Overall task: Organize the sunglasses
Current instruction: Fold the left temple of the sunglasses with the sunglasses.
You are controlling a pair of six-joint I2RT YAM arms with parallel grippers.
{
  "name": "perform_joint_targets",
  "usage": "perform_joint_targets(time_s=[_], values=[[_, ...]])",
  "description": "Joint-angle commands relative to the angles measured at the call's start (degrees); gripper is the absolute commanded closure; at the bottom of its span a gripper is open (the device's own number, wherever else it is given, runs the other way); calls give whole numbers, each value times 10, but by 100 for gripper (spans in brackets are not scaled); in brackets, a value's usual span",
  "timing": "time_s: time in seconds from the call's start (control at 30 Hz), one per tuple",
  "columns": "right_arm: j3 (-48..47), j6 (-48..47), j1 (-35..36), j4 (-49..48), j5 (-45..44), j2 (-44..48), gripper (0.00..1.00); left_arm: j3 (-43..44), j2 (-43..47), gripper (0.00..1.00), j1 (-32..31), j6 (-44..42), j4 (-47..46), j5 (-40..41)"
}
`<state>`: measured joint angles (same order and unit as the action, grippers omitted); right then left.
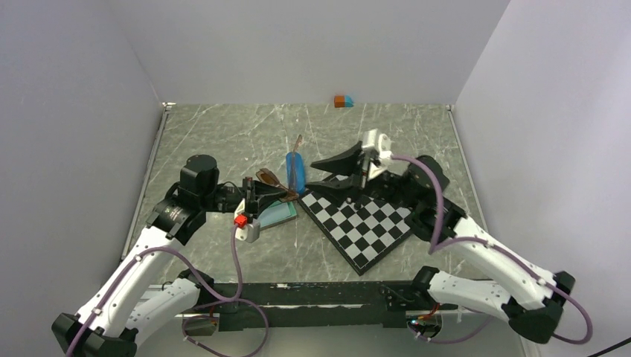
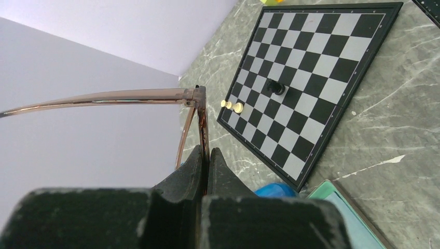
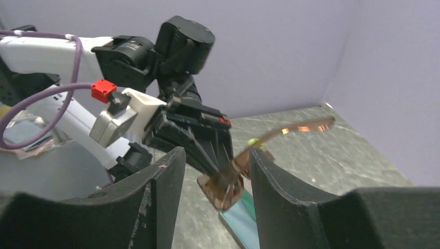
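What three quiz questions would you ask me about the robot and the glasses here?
1. True or false: the left pincer is shut on the brown sunglasses.
2. Which thing lies just beside a corner of the chessboard? A) a blue capsule case B) a red cup C) a banana
3. Fill the gap: the jaws of the right pincer stand ____ (open or shut).

Key: 1 true; 2 A; 3 open.
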<state>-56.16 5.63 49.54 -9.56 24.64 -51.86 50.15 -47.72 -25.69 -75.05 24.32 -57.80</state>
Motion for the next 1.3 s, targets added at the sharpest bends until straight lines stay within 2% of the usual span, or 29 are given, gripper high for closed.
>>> perform_joint_targets(time_s=[0.0,0.23,0.33,0.53,0.73,0.8,0.9,1.0,1.1,1.2,1.27], values=[[-64,-13,0,-60,95,-78,50,24,-8,100,-14,-33,-23,-23],[-91,-26,-7,-70,49,-180,56,19,-2,100,-32,-52,-16,-37],[-86,-14,-11,-73,71,-214,58,12,6,100,-38,-55,-23,-46],[-33,60,-13,-162,128,-241,58,-14,23,100,-43,-34,-83,-62],[-25,100,-12,-155,135,-250,57,-10,19,100,-54,-47,-79,-48],[-38,100,-13,-115,113,-241,48,2,13,100,-55,-73,-49,-45],[-58,115,-13,-44,56,-210,24,17,3,100,-55,-112,6,-45],[-62,140,-14,-1,-20,-168,10,26,-9,100,-55,-147,45,-43],[-49,107,-13,30,-46,-123,6,44,-19,100,-55,-169,96,-57],[-23,-8,-14,53,-28,-71,6,61,-31,100,-55,-170,124,-116],[1,-120,-14,72,-1,-34,7,60,-36,100,-55,-216,151,-177]])
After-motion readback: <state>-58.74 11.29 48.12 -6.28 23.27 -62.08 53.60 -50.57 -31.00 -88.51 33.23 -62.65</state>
